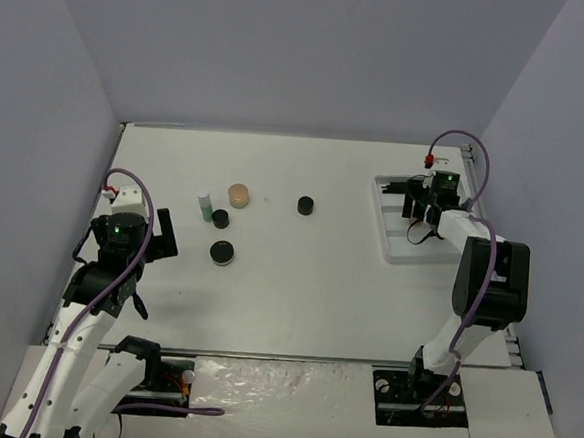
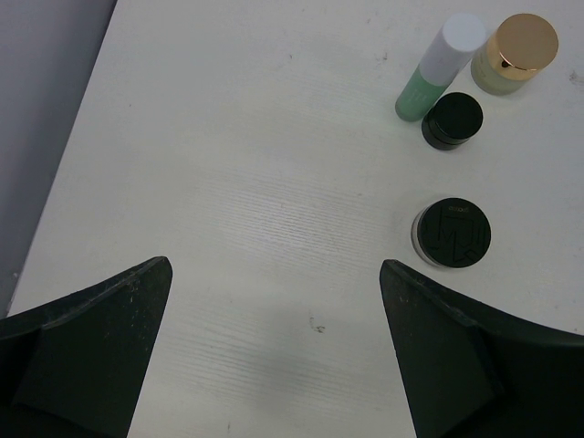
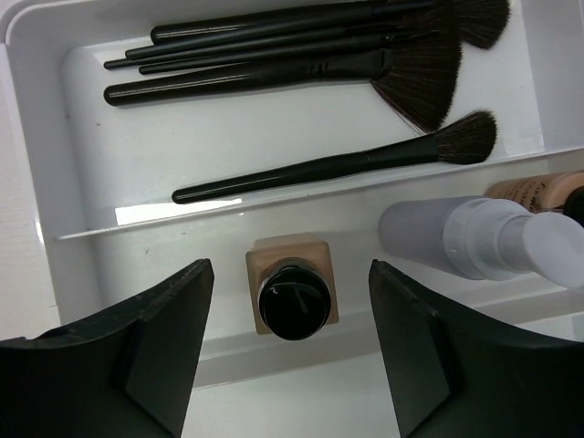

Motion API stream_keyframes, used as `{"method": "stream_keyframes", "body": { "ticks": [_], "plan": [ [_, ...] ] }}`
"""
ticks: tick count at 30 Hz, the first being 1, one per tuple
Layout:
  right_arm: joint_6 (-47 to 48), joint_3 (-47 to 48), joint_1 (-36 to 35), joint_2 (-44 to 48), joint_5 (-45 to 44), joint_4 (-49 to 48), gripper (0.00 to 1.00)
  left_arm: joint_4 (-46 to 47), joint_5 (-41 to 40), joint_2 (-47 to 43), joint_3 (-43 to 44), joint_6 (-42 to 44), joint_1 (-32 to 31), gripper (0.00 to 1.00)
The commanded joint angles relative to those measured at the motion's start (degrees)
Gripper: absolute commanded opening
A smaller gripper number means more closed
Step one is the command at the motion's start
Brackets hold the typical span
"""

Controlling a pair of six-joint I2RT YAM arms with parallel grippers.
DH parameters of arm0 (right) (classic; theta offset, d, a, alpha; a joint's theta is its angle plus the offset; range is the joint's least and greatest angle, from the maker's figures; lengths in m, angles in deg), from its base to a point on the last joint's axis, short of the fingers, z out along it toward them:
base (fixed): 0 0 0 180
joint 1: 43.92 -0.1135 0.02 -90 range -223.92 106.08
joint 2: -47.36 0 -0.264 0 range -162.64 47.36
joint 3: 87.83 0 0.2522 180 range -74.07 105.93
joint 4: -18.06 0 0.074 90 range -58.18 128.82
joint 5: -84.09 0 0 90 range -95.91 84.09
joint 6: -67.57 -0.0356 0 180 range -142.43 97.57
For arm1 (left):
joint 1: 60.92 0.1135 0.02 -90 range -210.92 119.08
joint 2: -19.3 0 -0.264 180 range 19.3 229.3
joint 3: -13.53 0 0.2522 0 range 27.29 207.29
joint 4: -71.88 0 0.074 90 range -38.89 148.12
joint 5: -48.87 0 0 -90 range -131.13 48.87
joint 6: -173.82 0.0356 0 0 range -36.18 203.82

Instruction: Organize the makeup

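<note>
The white compartmented plastic tray (image 3: 41, 137) holds thin black brushes (image 3: 274, 78) in its long section. The next section holds an upright square tan bottle with a black cap (image 3: 290, 294) and a standing clear-grey bottle (image 3: 456, 239). On the white desk (image 1: 318, 281), walled in pale grey, stand a green white-capped bottle (image 2: 429, 78), a gold-lidded tan jar (image 2: 516, 53) and three round black jars (image 1: 221, 253). The left gripper (image 2: 274, 274) has its jaws wide apart and empty. The right gripper (image 3: 290, 272) has its jaws apart over the tan bottle.

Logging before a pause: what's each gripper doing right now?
Left gripper: open, holding nothing.
Right gripper: open, straddling the tan bottle in the tray, not gripping it.
</note>
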Motion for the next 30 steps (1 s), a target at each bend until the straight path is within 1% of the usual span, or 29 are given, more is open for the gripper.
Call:
{"method": "stream_keyframes", "body": {
  "ticks": [1,4,6,7,10,12,15,19,22,23,30],
  "plan": [
    [-2.5,2.8,0.2,3.6,-0.6,-0.2,0.7,3.5,1.2,0.0,0.9,0.9,0.4,0.97],
    [-4.7,4.0,-0.1,7.2,0.6,1.4,0.77,3.4,3.2,1.4,1.2,-0.8,0.4,0.97],
    [-8.0,5.3,-0.9,11.5,0.9,3.1,0.83,3.4,5.5,3.4,2.3,-2.3,0.4,0.97],
    [-8.7,5.8,-1.3,12.5,0.4,4.0,0.84,3.6,6.7,4.7,3.2,-2.9,0.4,0.97],
    [-12.2,7.6,-2.7,19.0,-2.1,8.3,0.94,5.2,9.6,10.1,6.7,-4.0,0.3,0.97],
    [-13.8,9.5,-2.7,23.0,-0.9,11.0,0.99,5.5,9.9,13.8,9.2,-4.2,0.3,0.97],
    [-15.0,10.3,-2.7,27.0,2.9,12.5,1.0,5.7,10.9,21.3,14.5,-4.1,0.4,0.97],
    [-15.7,8.8,-3.5,33.6,5.8,13.3,1.0,6.8,13.8,32.3,20.9,-3.5,0.4,0.97],
    [-15.6,7.0,-6.2,37.1,7.0,13.3,1.0,5.9,14.6,40.1,28.7,-2.7,0.5,0.97],
    [-15.5,6.1,-6.7,37.8,7.4,13.3,1.0,5.3,14.8,43.4,30.4,-2.3,0.6,0.97],
    [-14.1,2.0,-8.8,42.5,7.7,13.3,1.0,2.4,15.8,58.7,41.3,-0.9,1.0,0.95]
  ]
}}
